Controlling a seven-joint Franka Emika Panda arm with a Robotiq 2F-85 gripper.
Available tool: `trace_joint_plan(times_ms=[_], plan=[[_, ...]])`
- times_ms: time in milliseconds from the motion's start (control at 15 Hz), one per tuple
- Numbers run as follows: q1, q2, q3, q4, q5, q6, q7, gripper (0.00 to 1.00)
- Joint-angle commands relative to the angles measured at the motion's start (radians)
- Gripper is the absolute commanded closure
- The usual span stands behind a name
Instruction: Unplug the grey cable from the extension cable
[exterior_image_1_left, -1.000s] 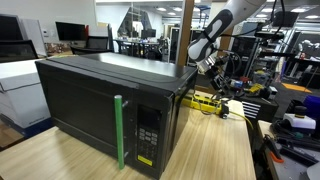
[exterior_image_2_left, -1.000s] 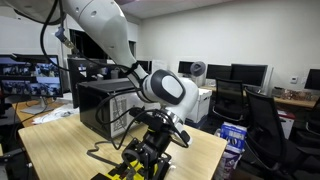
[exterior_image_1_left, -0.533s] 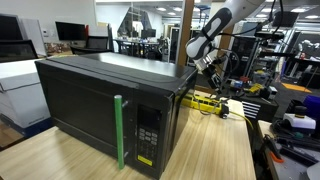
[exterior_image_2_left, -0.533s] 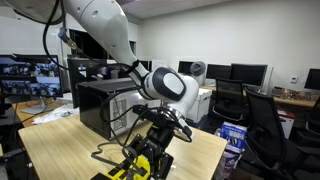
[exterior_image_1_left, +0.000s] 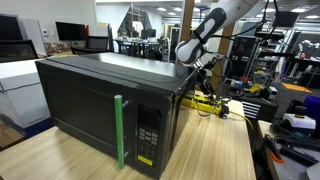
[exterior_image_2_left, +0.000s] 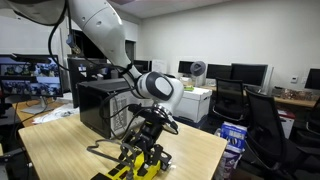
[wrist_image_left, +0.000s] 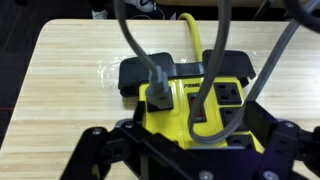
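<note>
Tool (wrist_image_left: 190, 138) at the bottom of the wrist view is open, fingers spread wide. Just above, the extension cable (wrist_image_left: 176, 112) lies on the table (wrist_image_left: 60, 70), the grey cable (wrist_image_left: 154, 88) plugged in mid-frame.

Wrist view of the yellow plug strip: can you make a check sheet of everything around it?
Surface: light wooden table, bare beside the strip.
Job's things: yellow extension cable lies flat; grey cable ends in a plug that looks seated in it.
Clutter: black microwave with a green handle; black block at the strip's far end.
Gripper: gripper open above the strip, gripping nothing.
Cables: yellow cord leaves the far end; another grey loop hangs across the view.
Surroundings: office chair, monitors.
</note>
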Motion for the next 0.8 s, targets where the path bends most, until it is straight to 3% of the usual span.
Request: trace_joint_plan(times_ms=[0, 733], plan=[[0.013, -0.008, -0.009, -0.024, -0.012, 0.002, 0.003, 0.00], [-0.006, -0.017, -0.051, -0.001, -0.026, 0.002, 0.006, 0.00]])
